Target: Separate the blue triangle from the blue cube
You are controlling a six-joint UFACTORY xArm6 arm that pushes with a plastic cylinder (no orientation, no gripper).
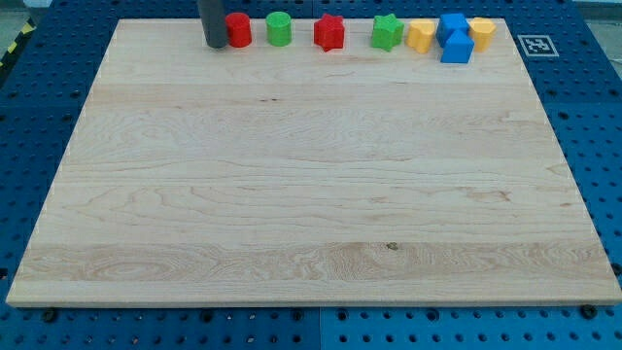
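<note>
The blue triangle [457, 49] and the blue cube [452, 26] touch each other near the view's top right, the cube just above the triangle. My tip [215, 45] is at the view's top left, right beside the red cylinder [238, 30] on its left, far from both blue blocks.
Along the board's top edge stand a green cylinder [279, 28], a red star [329, 33], a green star [387, 33], a yellow block [420, 36] left of the blue pair and another yellow block [482, 32] on their right. The wooden board [311, 194] lies on a blue perforated table.
</note>
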